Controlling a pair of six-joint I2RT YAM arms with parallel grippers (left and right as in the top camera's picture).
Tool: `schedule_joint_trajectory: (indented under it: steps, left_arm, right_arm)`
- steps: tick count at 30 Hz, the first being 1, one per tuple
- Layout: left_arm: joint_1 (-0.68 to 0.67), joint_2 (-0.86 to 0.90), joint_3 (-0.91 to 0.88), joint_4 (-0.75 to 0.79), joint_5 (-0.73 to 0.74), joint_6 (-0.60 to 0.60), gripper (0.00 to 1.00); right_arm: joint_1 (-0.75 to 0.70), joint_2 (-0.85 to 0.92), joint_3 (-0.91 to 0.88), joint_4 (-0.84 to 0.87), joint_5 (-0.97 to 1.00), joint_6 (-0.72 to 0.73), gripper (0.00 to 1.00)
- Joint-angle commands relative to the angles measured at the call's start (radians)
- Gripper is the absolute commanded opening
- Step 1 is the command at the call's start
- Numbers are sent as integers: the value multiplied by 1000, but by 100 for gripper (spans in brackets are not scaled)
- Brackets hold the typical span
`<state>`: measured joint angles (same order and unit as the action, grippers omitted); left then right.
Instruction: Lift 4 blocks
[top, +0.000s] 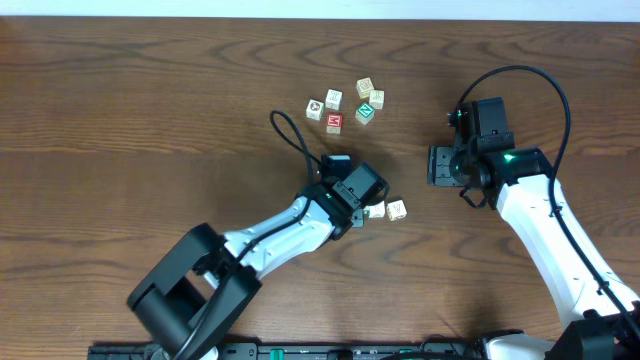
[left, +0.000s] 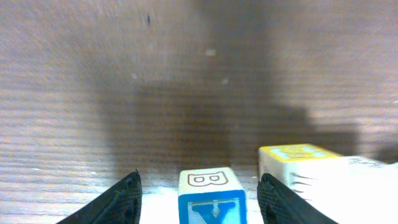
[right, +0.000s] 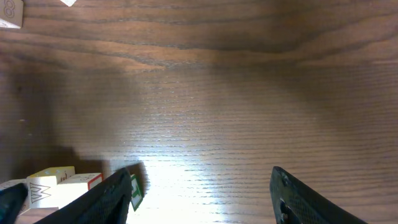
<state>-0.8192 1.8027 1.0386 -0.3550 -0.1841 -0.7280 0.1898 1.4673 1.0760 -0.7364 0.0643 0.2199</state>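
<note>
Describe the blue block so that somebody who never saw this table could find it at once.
On the wooden table, find the left gripper near the middle. The blue block stands between its open jaws, with three cream blocks beside it. Only it has a bright blue side with a white upside-down A and a B on top.

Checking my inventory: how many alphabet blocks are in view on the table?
10. A cluster of six lies far-centre; the blue block sits inside the open left gripper, with three cream blocks just beside it. More may hide under the left arm.
</note>
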Motion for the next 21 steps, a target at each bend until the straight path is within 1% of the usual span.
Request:
schedule_joint_trajectory:
  steps: [1, 4, 7, 10, 17, 21]
  left_arm:
    - [3, -60, -9, -3, -46, 18, 61]
    - [3, -86, -8, -2, -54, 38, 61]
    - [5, -124, -8, -3, -79, 94, 61]
    - [5, -193, -8, -11, -144, 134, 61]
    - [4, -449, -8, -79, -339, 187, 61]
    - [4, -615, -8, -154, -442, 203, 61]
  right_arm:
    - [-12, 8, -6, 0, 13, 8, 68]
    - [-12, 8, -6, 0, 13, 8, 68]
    - [-12, 8, -6, 0, 13, 8, 68]
    - [-13, 8, -6, 0, 12, 8, 65]
    - [-13, 8, -6, -1, 13, 8, 59]
    - [-13, 8, -6, -1, 12, 8, 51]
